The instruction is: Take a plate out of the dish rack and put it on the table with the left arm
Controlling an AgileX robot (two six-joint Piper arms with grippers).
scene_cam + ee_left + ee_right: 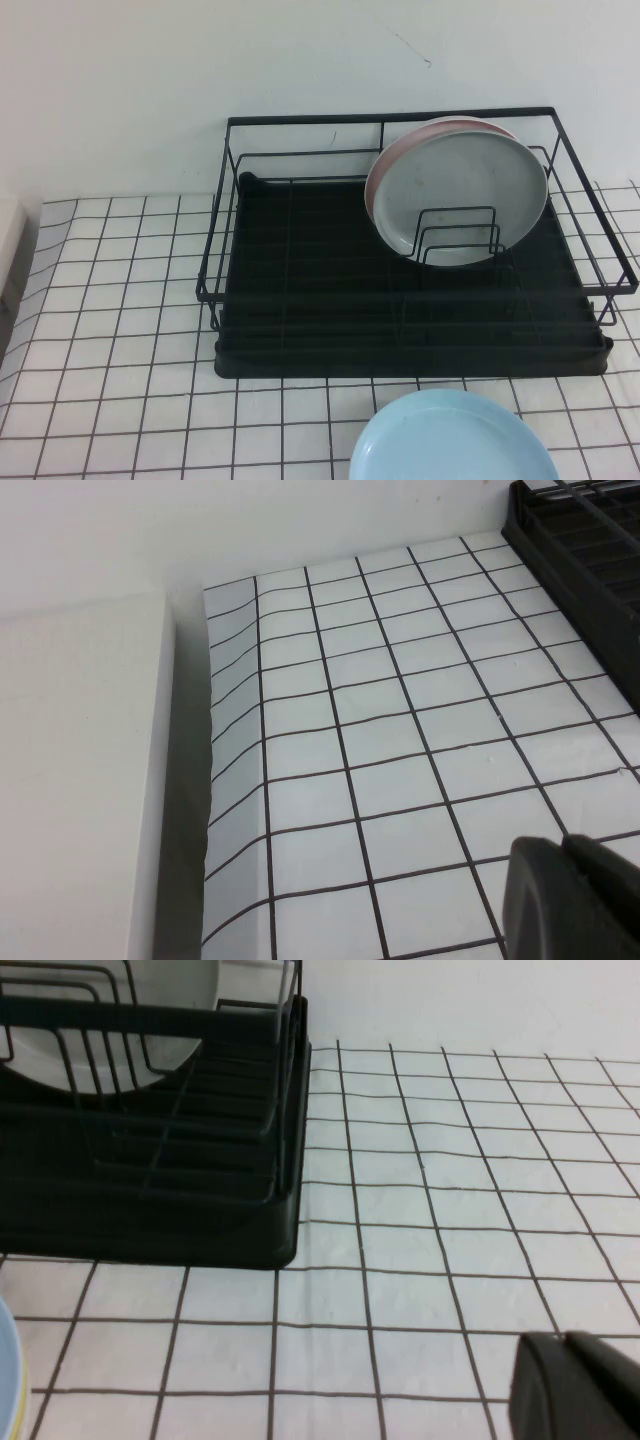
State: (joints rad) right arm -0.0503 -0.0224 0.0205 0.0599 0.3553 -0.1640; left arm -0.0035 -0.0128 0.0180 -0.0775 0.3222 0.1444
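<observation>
A blue plate lies nearest; the grey plate stands in the dish rack, untouched. Left gripper and right gripper hover over the table, both shut and empty.

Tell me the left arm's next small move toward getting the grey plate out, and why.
Probably swing the left gripper toward the dish rack. Its wrist view shows it over bare table beside the rack's corner, far from the grey plate, which leans upright in the dividers in front of the pink plate. The right gripper sits low over the table by the rack.
</observation>
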